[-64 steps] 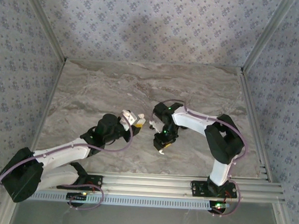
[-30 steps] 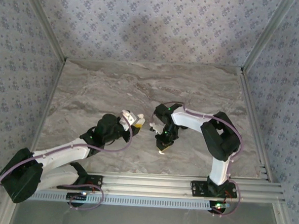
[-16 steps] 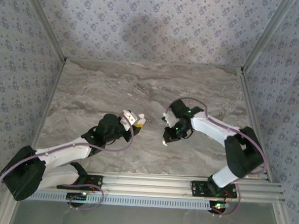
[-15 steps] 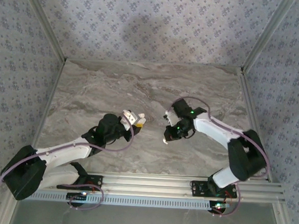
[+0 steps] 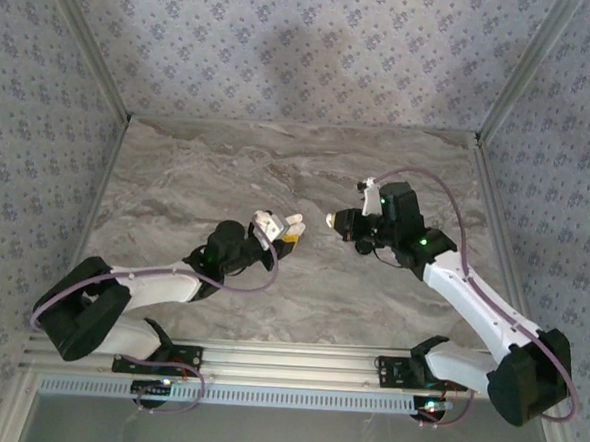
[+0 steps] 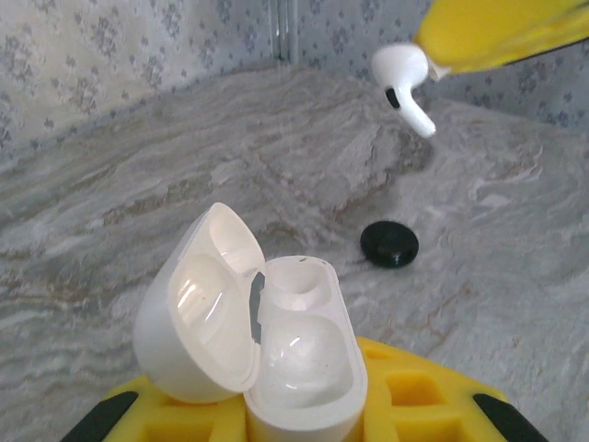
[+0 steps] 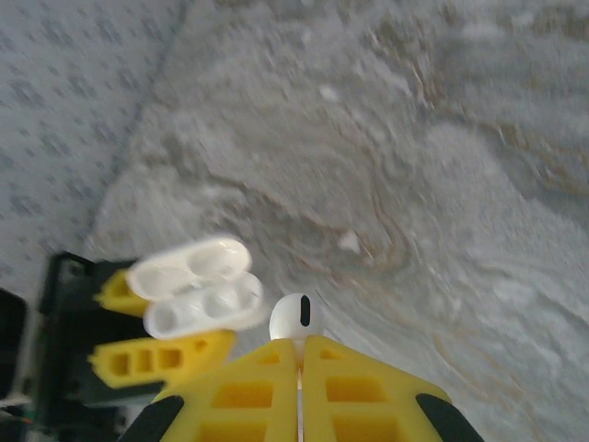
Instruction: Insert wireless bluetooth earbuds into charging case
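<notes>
Nearby, black disc (image 6: pixel 388 244) lies on table (image 6: pixel 184 166) beyond charging case (image 6: pixel 299 359).

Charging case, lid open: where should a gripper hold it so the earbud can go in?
Grip the charging case by its lower body, coming from underneath, as the left gripper holds it. The lid is swung open to one side and the sockets face up, so only the base leaves both clear for the earbud.

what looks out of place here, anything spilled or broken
Nothing spilled or broken. The one stray is a small black disc lying on the table beyond the open charging case; it looks unrelated to the case or the earbud.
</notes>
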`<control>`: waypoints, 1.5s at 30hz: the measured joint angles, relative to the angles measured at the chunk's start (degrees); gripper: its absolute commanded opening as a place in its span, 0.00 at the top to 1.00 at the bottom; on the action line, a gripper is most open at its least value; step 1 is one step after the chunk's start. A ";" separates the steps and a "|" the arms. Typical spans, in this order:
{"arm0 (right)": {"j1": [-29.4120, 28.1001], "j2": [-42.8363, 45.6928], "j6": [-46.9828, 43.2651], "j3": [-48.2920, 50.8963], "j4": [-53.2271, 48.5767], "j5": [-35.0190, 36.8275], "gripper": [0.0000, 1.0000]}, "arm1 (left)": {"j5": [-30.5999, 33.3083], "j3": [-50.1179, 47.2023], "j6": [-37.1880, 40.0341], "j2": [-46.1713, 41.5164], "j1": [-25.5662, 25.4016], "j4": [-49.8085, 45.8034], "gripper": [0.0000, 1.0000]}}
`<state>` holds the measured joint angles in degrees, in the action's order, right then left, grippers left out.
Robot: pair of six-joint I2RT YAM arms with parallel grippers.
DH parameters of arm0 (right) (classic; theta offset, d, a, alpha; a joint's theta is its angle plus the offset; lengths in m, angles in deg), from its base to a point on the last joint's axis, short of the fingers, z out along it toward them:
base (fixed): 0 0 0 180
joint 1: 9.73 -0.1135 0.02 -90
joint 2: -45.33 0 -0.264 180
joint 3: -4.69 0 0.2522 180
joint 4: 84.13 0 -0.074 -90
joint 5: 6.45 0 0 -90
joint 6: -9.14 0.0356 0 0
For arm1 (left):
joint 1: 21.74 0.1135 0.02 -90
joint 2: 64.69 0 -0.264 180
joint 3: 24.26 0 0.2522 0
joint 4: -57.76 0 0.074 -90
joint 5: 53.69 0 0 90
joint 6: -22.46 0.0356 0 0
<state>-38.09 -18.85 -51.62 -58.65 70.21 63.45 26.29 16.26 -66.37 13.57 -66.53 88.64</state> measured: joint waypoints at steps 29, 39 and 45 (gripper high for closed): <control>-3.96 -1.14 7.67 4.44 22.91 -0.52 0.91 | -2.97 2.80 -4.37 4.57 -0.72 15.58 0.89; -4.04 -0.07 7.65 6.05 22.95 -0.46 0.91 | -2.36 3.21 -5.38 4.59 -0.72 16.06 0.89; -4.04 1.09 7.65 6.69 23.10 -0.26 0.91 | -2.38 3.30 -5.40 4.59 -0.72 17.11 0.89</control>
<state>-42.13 -17.76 -43.97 -51.96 93.31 63.19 23.91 19.56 -71.77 18.16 -67.25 105.75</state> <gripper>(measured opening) 0.088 0.219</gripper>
